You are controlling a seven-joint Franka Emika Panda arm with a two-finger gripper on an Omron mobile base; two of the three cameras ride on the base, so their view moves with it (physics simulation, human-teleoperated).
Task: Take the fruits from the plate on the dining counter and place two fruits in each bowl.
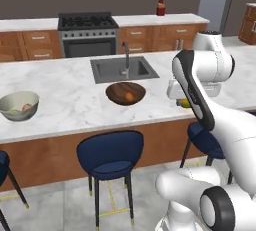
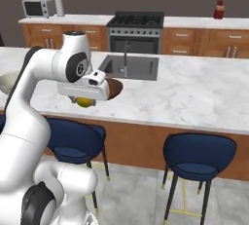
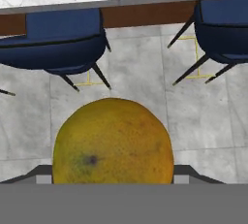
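Right now the hand [image 2: 85,101] hangs past the near edge of the table [image 1: 70,105], over the floor, pinching the olive-yellow fruit [image 3: 112,141]. In the hand view the fruit sits dead centre at 6 o'clock, with a small dark spot on its skin, tiled floor behind it and two blue stools [image 3: 58,43] at 11 and 1 o'clock under the table edge. Fingertips show at either side of the fruit's base there.

In the right base view the fruit pokes out yellow below the white hand body, at about 9 o'clock of the frame, just in front of the wood bowl [image 2: 115,88]. In the left base view it shows as a yellow sliver at 3 o'clock, mostly behind the arm.

The wood bowl [image 1: 126,93] sits mid-table, just at 6 o'clock of the sink [image 1: 124,68], with an orange fruit [image 1: 129,96] inside. The cream bowl [image 1: 19,105] is well apart at 9 o'clock near the table's front edge, holding a pinkish-red fruit [image 1: 27,107] and something pale green beside it, too small to tell. A stove [image 1: 88,35] and red bottle [image 1: 160,7] sit on the back wall at 12 o'clock.
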